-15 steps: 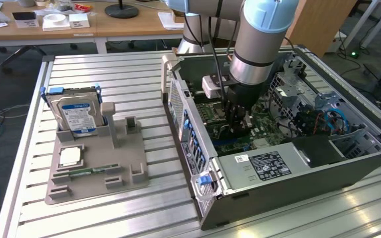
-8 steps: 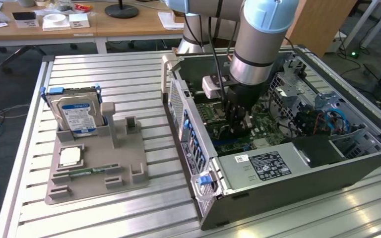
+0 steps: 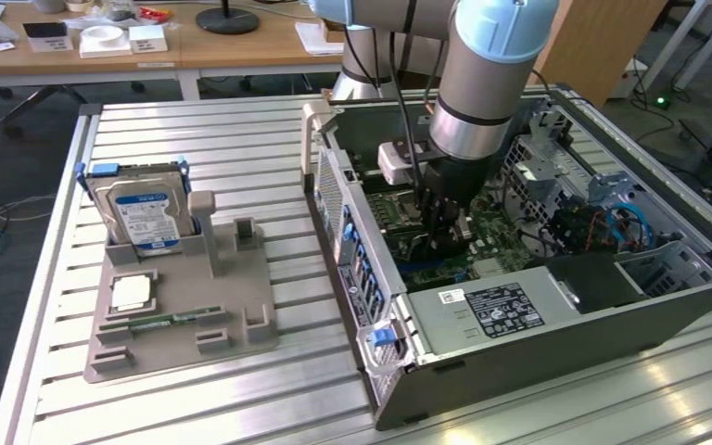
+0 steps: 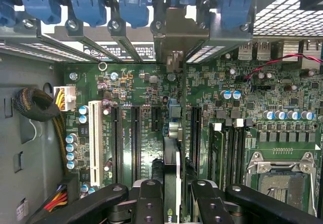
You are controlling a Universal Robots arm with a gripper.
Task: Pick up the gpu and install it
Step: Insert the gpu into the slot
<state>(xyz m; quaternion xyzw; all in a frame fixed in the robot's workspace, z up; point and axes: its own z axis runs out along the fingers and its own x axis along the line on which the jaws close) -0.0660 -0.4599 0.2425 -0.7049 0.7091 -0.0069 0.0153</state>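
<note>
Motherboard (image 4: 151,98) serves as the landmark: green, densely studded with capacitors and long black expansion slots, it lies on the floor of the open computer case (image 3: 541,324), a grey steel box with perforated walls. The gripper (image 4: 171,204) hangs directly above that board, its black fingers (image 4: 149,204) closed on the gpu (image 4: 171,163), which is held edge-on so only its thin dark top edge shows in the wrist view. The card's long axis runs in line with the slots, from the gripper toward the rear bracket openings beside the board, where its dull silver metal bracket (image 4: 174,37) stands upright among blue plastic retention clips (image 4: 91,4). Card and slot appear to line up below the hand, though whether the card's contacts have entered the slot cannot be told. In the exterior view the arm reaches straight down into the case; away from the board, outside the case, a grey fixture (image 3: 183,315) holds a blue-labelled hard drive (image 3: 144,218).
</note>
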